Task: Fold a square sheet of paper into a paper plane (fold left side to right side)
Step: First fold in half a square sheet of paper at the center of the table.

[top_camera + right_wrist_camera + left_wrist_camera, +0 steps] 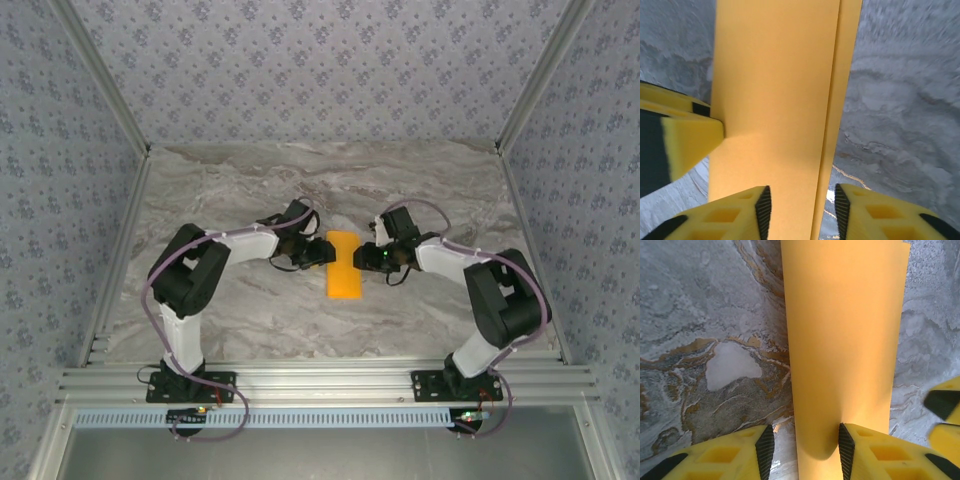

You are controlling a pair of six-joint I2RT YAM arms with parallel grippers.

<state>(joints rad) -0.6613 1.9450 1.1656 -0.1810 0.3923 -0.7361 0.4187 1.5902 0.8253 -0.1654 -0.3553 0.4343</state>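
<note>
The square sheet of paper (342, 265) lies on the marble table as a narrow bright-orange rectangle, folded in half lengthways. My left gripper (318, 252) is at its left long edge. In the left wrist view the paper (845, 340) runs up the middle and the left gripper (805, 447) is open, one finger on the table and the other on the sheet. My right gripper (365, 255) is at the opposite edge. The right wrist view shows two paper (770, 90) layers slightly offset, with the right gripper (802, 210) open astride that edge.
The marble table (250, 190) has free room behind and to both sides of the paper. Patterned walls and metal rails enclose it. The two grippers face each other a paper's width apart.
</note>
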